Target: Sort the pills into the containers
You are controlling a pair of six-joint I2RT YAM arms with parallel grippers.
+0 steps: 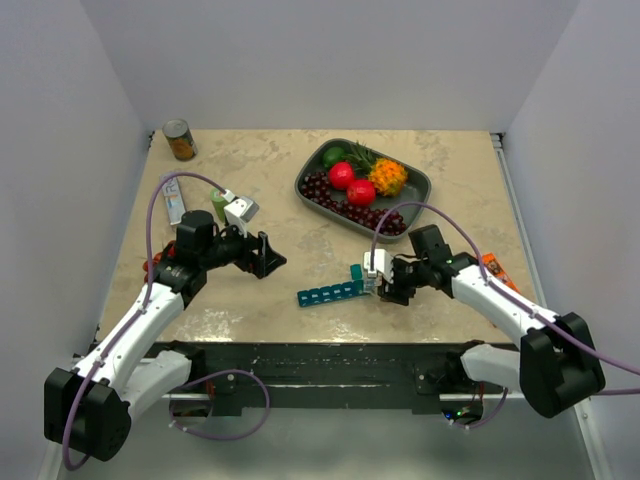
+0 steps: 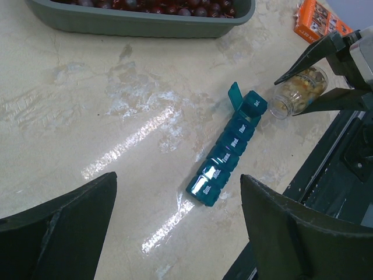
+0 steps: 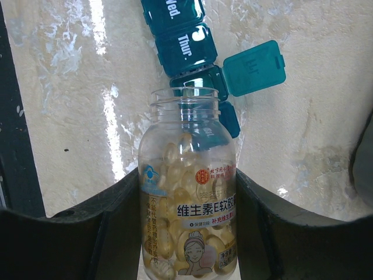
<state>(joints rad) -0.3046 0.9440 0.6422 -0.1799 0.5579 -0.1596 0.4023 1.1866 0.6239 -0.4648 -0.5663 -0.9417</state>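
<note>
The containers, a teal pill-organiser strip (image 1: 330,293) (image 2: 228,156) (image 3: 185,36), lie flat on the table with one lid (image 3: 254,67) near the right end standing open. My right gripper (image 1: 386,282) (image 3: 187,175) is shut on a clear uncapped bottle (image 3: 187,204) (image 2: 298,90) full of tan-yellow pills (image 3: 175,175). The bottle is tipped, its mouth just at the open compartment. My left gripper (image 1: 266,255) (image 2: 178,192) hangs open above the table, left of the strip's "Sun." end, holding nothing.
A grey fruit tray (image 1: 421,184) (image 2: 145,23) with cherries stands at the back right. An orange box (image 1: 497,268) (image 2: 317,20) lies by the right arm. A can (image 1: 180,140), a green bottle (image 1: 219,203) and a tube (image 1: 175,203) sit at the back left.
</note>
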